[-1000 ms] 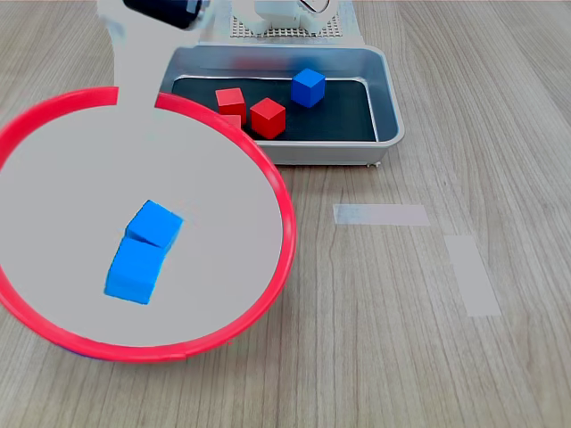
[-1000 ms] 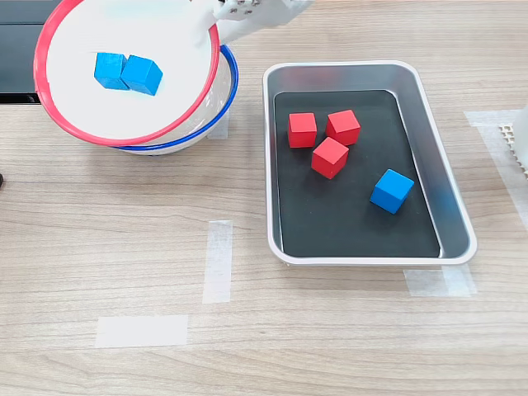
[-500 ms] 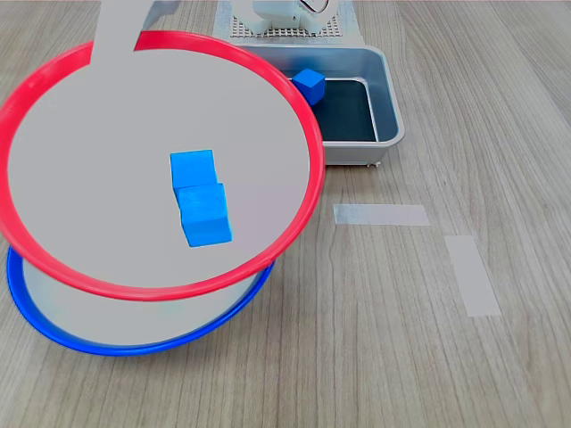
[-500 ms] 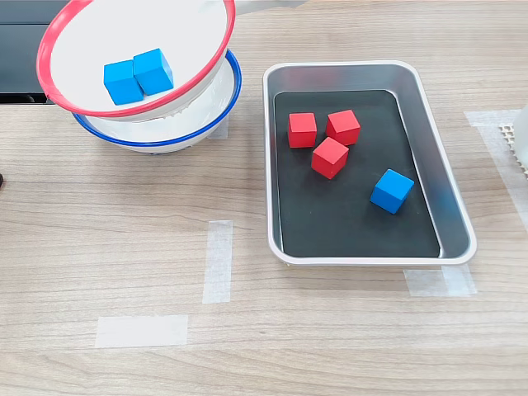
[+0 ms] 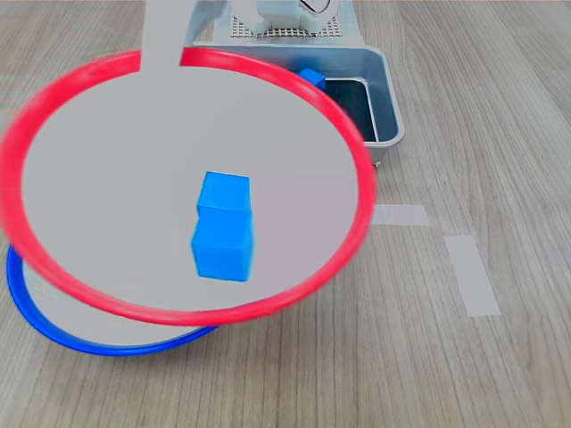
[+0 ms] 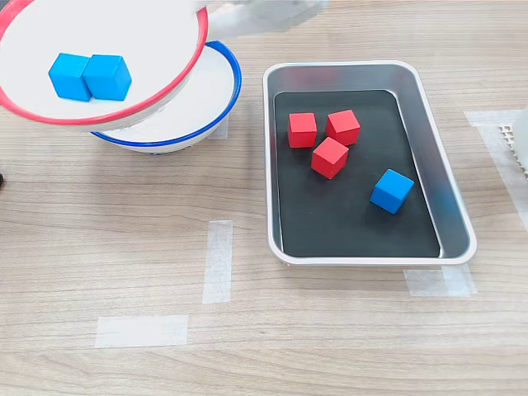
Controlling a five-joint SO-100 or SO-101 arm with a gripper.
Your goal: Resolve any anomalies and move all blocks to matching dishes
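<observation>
My gripper is shut on the far rim of the red-rimmed dish and holds it in the air, tilted. Two blue blocks lie side by side inside it, also seen in the second exterior view. Beneath it the blue-rimmed dish sits on the table, mostly covered. The grey metal tray holds three red blocks and one blue block.
Pale tape strips lie on the wooden table. The arm's white base with a perforated plate stands behind the tray in the first exterior view. The lifted dish hides the tray's red blocks in the first exterior view.
The held red-rimmed dish has risen and swung toward the second exterior view's left, uncovering more of the blue-rimmed dish. The two blue blocks shifted inside it. The tray's blocks have not moved.
</observation>
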